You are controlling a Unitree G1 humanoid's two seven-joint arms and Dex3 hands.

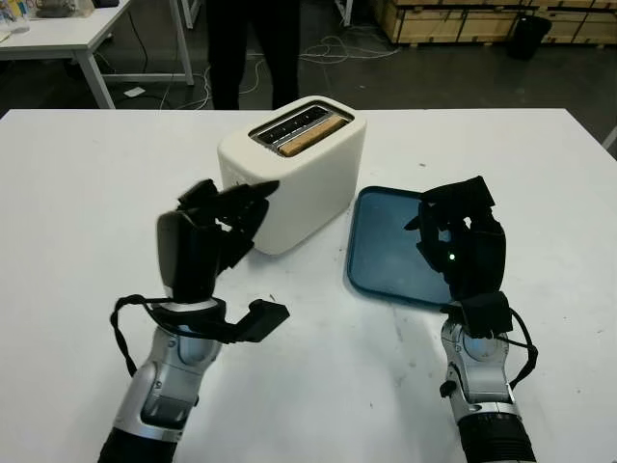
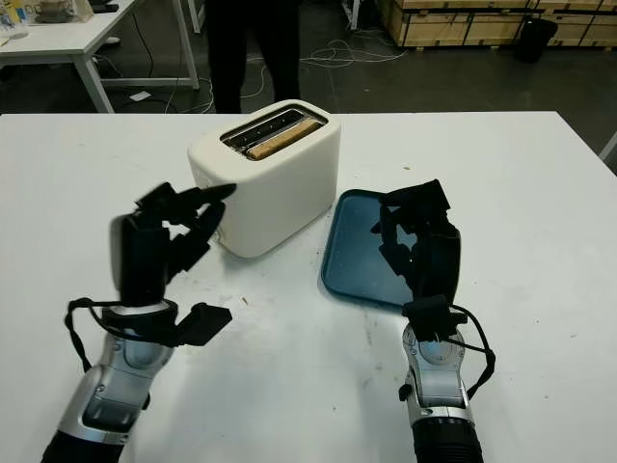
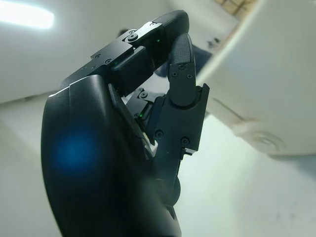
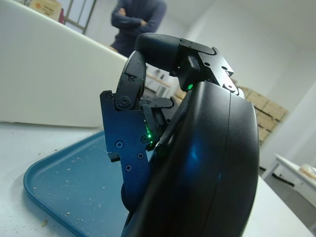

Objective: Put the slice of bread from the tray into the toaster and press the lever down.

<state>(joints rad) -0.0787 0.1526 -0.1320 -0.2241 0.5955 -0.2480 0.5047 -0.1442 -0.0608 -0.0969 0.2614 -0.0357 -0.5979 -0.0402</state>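
Already seated, the slice of bread [image 1: 310, 135] stands in one slot of the white toaster [image 1: 294, 174] at the middle of the white tabletop [image 1: 87, 212], its brown top edge showing just above the slot. Beside the toaster lies the blue tray [image 1: 386, 253] with only crumbs on it, and the right hand [image 1: 461, 236] hangs over the tray's near edge, fingers curled, holding nothing. The left hand [image 1: 217, 227] is raised just beside the toaster's near end, fingers curled toward it, grasping nothing; a person [image 1: 253, 48] stands beyond the tabletop.
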